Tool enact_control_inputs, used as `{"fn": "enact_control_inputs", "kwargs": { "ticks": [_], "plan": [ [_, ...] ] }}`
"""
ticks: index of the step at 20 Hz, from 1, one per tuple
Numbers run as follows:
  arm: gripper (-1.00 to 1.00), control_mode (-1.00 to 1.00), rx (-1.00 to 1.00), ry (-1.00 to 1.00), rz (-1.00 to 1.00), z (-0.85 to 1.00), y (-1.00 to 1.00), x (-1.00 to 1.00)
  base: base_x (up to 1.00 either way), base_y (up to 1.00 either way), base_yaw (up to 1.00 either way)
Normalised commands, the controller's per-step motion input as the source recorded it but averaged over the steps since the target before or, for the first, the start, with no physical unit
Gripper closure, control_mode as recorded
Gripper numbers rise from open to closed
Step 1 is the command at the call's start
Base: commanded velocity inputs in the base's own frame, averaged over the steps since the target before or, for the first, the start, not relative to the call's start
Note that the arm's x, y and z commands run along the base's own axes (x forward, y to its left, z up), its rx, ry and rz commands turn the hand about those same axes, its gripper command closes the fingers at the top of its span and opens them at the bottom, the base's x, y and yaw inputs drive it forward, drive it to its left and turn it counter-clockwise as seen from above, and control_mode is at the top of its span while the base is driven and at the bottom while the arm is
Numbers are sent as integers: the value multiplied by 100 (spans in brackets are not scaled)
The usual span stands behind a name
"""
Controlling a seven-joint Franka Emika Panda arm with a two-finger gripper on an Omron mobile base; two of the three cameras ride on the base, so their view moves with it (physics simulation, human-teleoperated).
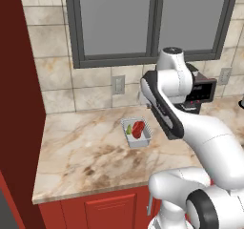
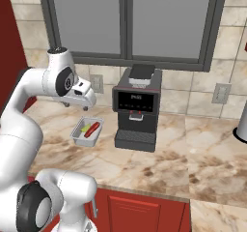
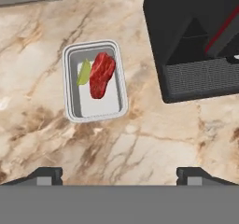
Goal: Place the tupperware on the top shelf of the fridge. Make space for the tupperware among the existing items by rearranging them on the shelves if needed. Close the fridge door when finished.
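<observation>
The tupperware [image 3: 95,80] sits on the marble table [image 3: 140,143], with red and green food inside. A black coffee machine [image 2: 137,108] stands just beside it, at about three o'clock in the hand view. The fingers [image 3: 119,174] are spread wide and hold nothing, hanging above the table, with the tupperware at about eleven o'clock.

My left base view looks forward and down from behind the arm's left, my right base view from its right. Both share the marble counter [image 1: 86,151] and the tupperware [image 1: 137,131]. My hand view looks straight down, closer.
</observation>
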Motion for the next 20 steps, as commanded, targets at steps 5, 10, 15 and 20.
{"fn": "enact_control_inputs", "kwargs": {
  "ticks": [5, 10, 15, 20],
  "plan": [
    [-100, -100, 2, -4, -38, -33, 13, -1, 0, 0, 0],
    [-100, -100, 12, 2, -32, -5, 0, 0, 0, 0, 0],
    [-100, -100, 3, 4, -13, -1, -1, 21, 0, 0, 0],
    [-100, -100, 0, 5, -6, -4, -10, 31, 0, 0, 0]
  ]
}}
